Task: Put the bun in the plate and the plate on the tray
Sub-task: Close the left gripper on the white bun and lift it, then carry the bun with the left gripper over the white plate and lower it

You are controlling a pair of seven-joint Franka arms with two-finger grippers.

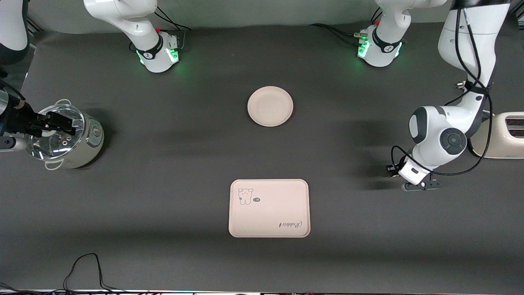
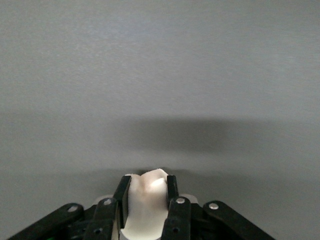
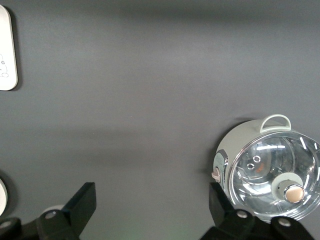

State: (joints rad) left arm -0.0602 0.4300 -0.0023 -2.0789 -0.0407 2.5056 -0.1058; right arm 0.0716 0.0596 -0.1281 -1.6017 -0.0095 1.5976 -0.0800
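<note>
The bun [image 2: 145, 207] is gripped in the left gripper [image 2: 148, 192] — in the left wrist view the white dough is seen pinched between the two black fingers [image 2: 172, 187], its top edge standing just clear of the fingertips. In the front view the left gripper [image 1: 421, 185] is held low over the bare dark counter [image 1: 163, 164] at the left arm's end, near a cream toaster [image 1: 507, 135] that stands beside the arm; the bun itself cannot be made out there, being hidden under the wrist.

The plate [image 1: 270, 106] lies on the counter between the two arm bases and the tray, nothing on it, and well apart from the left gripper and the bun it carries. The tray [image 1: 269, 208] lies nearer to the front camera than the plate, in line with it, its animal print and cursive lettering facing up; plate and tray are apart, not touching.

The right gripper [image 1: 49, 123] is seen over a small cooker pot [image 1: 67, 137] with a glass lid at the right arm's end of the counter. In the right wrist view its fingers [image 3: 82, 205] are spread wide with nothing between them — the pot [image 3: 267, 170] shows past one finger, and an edge of the tray [image 3: 7, 50] shows at the picture's border.
</note>
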